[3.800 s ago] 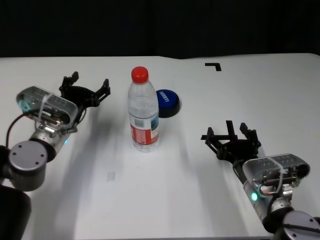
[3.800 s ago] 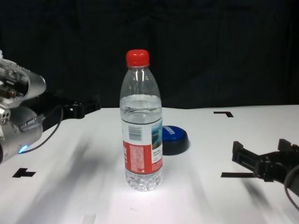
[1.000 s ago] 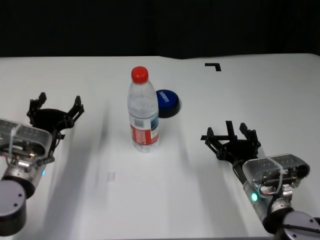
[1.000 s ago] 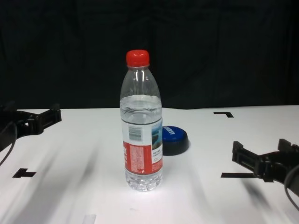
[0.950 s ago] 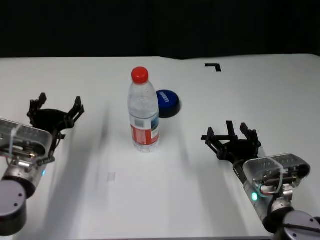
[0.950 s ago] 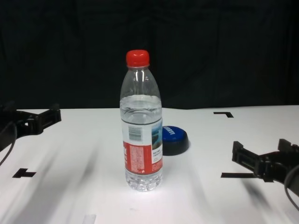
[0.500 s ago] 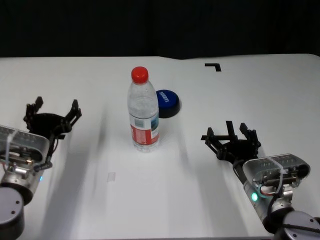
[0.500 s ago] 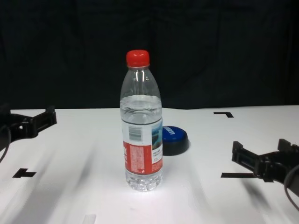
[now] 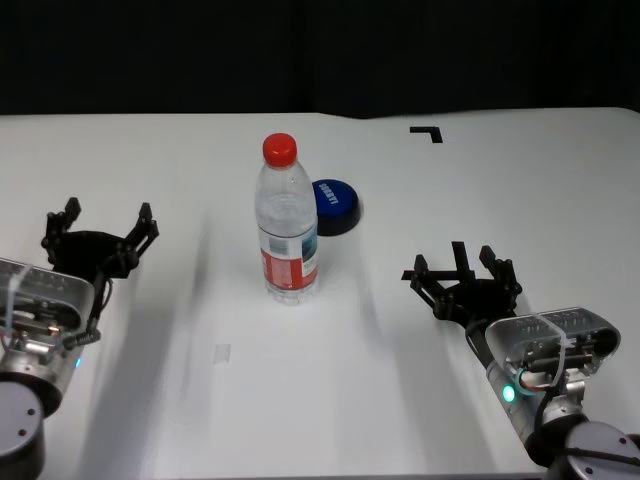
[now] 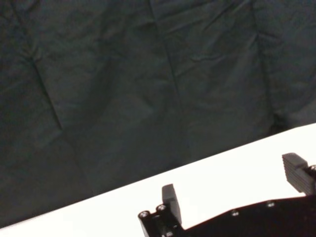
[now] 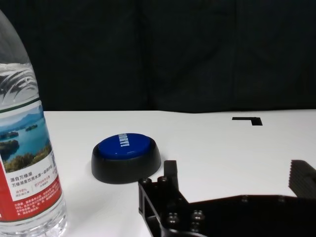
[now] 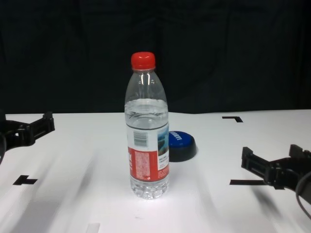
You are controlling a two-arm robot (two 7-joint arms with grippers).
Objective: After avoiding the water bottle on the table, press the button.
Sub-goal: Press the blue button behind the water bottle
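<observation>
Two hands, left hand [image 9: 97, 228] and right hand [image 9: 462, 275], hover spread and empty over the white bench [image 9: 560, 190]. Behind the upright clear plastic water bottle [image 9: 287, 222], the blue dome button [image 9: 335, 206] seems unpressed; next, keep the left hand drawn back at the left.

The button [image 9: 335, 205] sits just behind the water bottle [image 9: 287, 225], rightward.

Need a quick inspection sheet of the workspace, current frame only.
Surface: white table with black tape marks.
Job's things: water bottle upright, red cap on; blue button behind it to its right, partly hidden in the chest view.
Clutter: small pale tape piece near the front.
Grippers: left gripper over the table's left side, jaws open, empty; right gripper at right front, jaws open, empty.
Cables: thin cable beside the left gripper.
Surroundings: black curtain behind.
</observation>
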